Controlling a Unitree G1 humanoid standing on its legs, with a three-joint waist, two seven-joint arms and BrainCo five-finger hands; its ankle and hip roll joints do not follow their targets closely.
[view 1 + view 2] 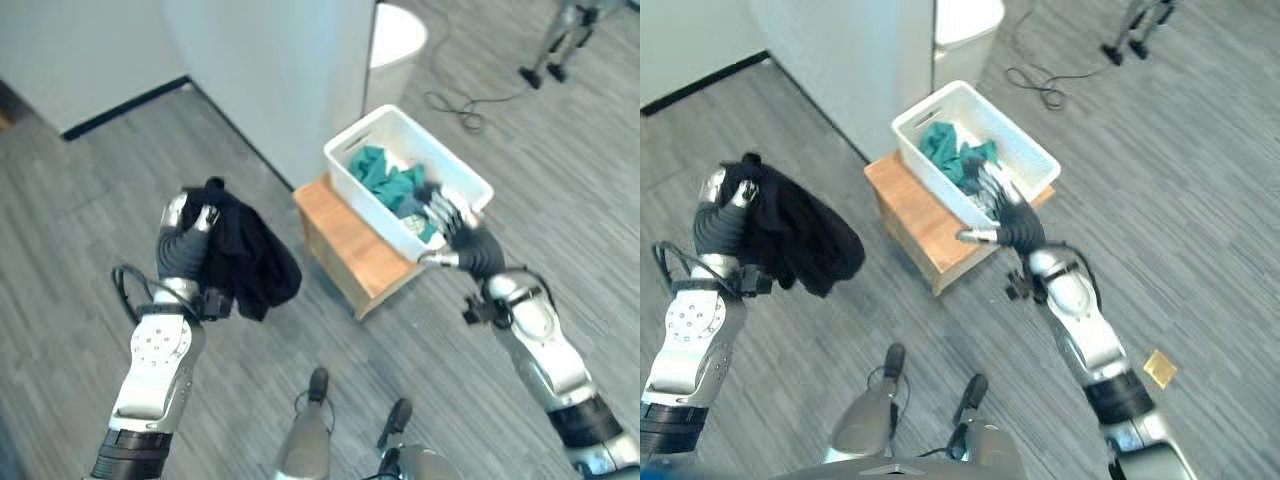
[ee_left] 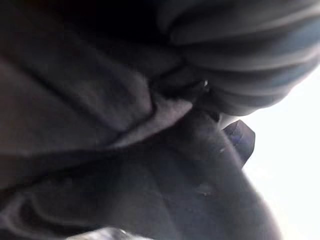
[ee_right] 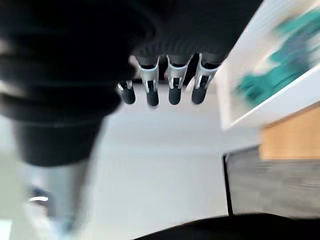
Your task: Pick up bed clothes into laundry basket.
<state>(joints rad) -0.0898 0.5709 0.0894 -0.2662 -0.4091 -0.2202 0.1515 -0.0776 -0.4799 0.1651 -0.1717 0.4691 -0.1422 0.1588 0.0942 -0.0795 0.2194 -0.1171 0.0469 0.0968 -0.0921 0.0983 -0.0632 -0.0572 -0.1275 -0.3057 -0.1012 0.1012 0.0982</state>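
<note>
A black garment (image 1: pixel 245 250) hangs in the air from my left hand (image 1: pixel 192 222), whose fingers are curled round its top; the dark cloth (image 2: pixel 100 125) lies right against the left wrist camera. The white laundry basket (image 1: pixel 455 172) stands on a low wooden stand (image 1: pixel 350 245) to the right, with teal clothes (image 1: pixel 385 175) inside. My right hand (image 1: pixel 445 215) hovers over the basket's near rim with straight fingers (image 3: pixel 172 85) and holds nothing.
A pale wall corner (image 1: pixel 270 80) rises just behind the stand, with a white round bin (image 1: pixel 395 45) beyond it. A dark cable (image 1: pixel 465 110) lies on the grey plank floor at the back right. A small yellow piece (image 1: pixel 1160 368) lies on the floor by my right arm.
</note>
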